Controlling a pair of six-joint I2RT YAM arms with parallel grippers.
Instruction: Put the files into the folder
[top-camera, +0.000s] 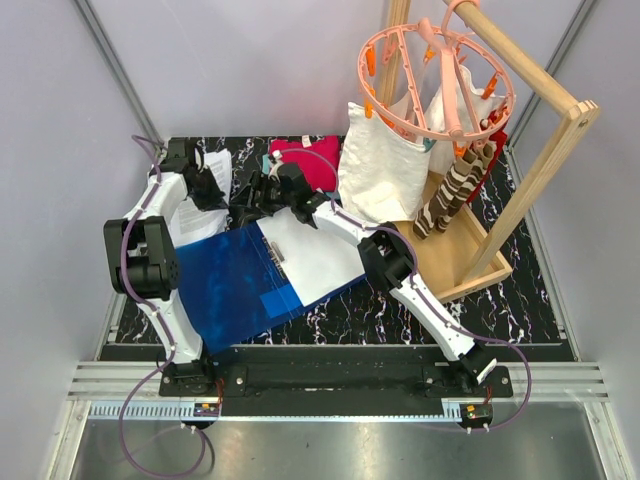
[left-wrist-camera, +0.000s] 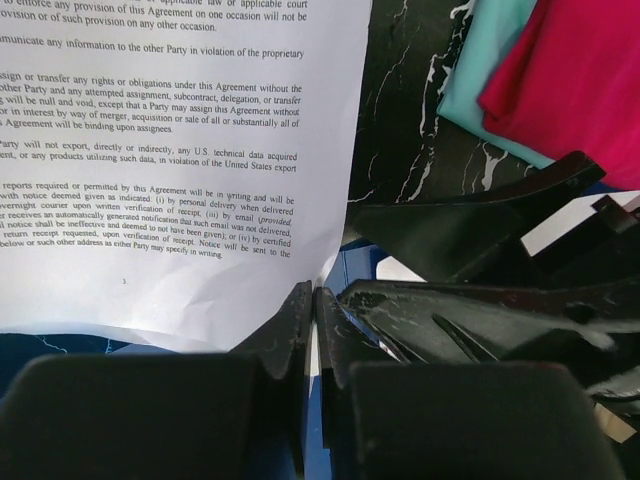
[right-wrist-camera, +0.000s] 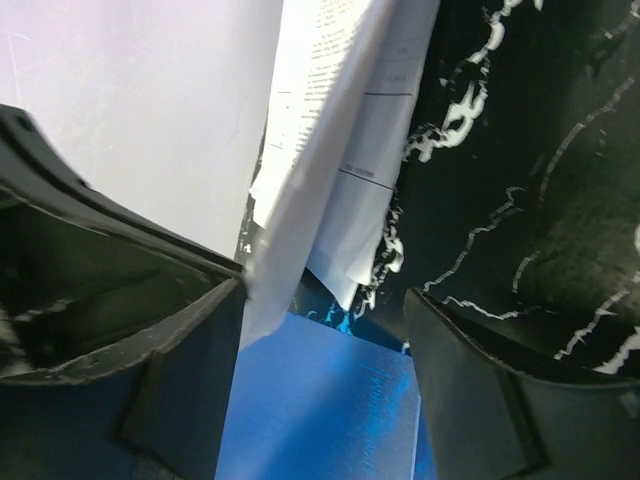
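two grippers are working at the far end of the blue folder (top-camera: 235, 285), which is lying open and flat on the table (top-camera: 400, 310). one white paper (top-camera: 315, 245) is already lying on the right half of the folder. the left gripper (left-wrist-camera: 312, 300) is pressed together and is pinching the bottom corner of a printed paper (left-wrist-camera: 180, 200), just by the folder's far edge. the right gripper (right-wrist-camera: 325, 300) is spread wide. a hanging sheet (right-wrist-camera: 300, 200) is touching one of its fingers, with blue folder below. i cannot tell if it is the same paper.

i think the step now is bringing the pinched paper over the folder. to do it well, the left gripper should be pinching tight and moving slowly, so the thin paper is not slipping or bending. the right gripper should be helping the loose edge go down flat. the paper should be landing inside the folder's edges, not on the red cloth (top-camera: 310, 155) nearby.
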